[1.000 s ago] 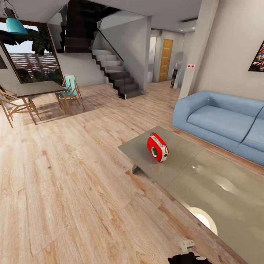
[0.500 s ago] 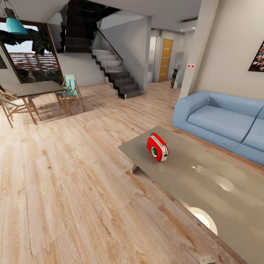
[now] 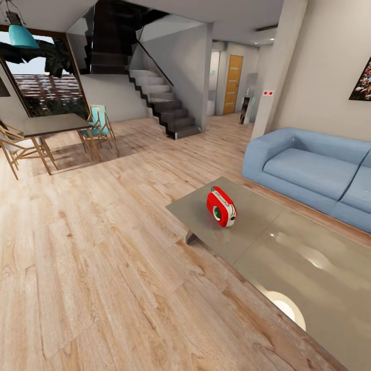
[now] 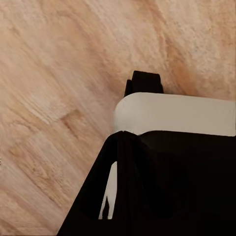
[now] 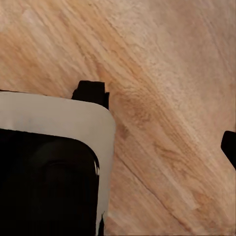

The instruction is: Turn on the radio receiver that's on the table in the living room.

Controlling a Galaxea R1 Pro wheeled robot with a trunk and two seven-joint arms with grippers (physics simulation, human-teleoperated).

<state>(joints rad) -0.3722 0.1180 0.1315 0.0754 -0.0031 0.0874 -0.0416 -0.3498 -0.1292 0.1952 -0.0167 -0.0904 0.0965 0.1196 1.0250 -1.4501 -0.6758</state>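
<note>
Radio receiver: small, bright red, white side trim, round dial on its front face, thin metal handle on top. Upright on the low coffee table, near that table's far corner, well clear of the edges. Nothing touches it.

Coffee table: large, rectangular, glossy grey-beige top with pale reflections, grey base visible under the near corner. Stands on the light wood plank floor of the living room, just in front of the light-blue sectional sofa.

Framed crowd picture: on the beige wall above the sofa, cut by the picture's edge.

Dining table: taller, dark top, wooden chairs around it, well apart from the coffee table, beside a large window. Teal pendant lamp hangs above it.

Staircase: dark treads, rising at the back of the room. Orange-brown door in the passage beyond.

Left gripper: in the left wrist view, one dark fingertip shows past a white and black part of the robot's body, over bare plank floor. The second finger is hidden, so the spread of the jaws cannot be told. Nothing seen held. The radio is not near this gripper.

Right gripper: in the right wrist view, one dark fingertip at the white body panel and another at the far edge of the frame, well apart, set wide. Only plank floor lies between them; nothing held.
</note>
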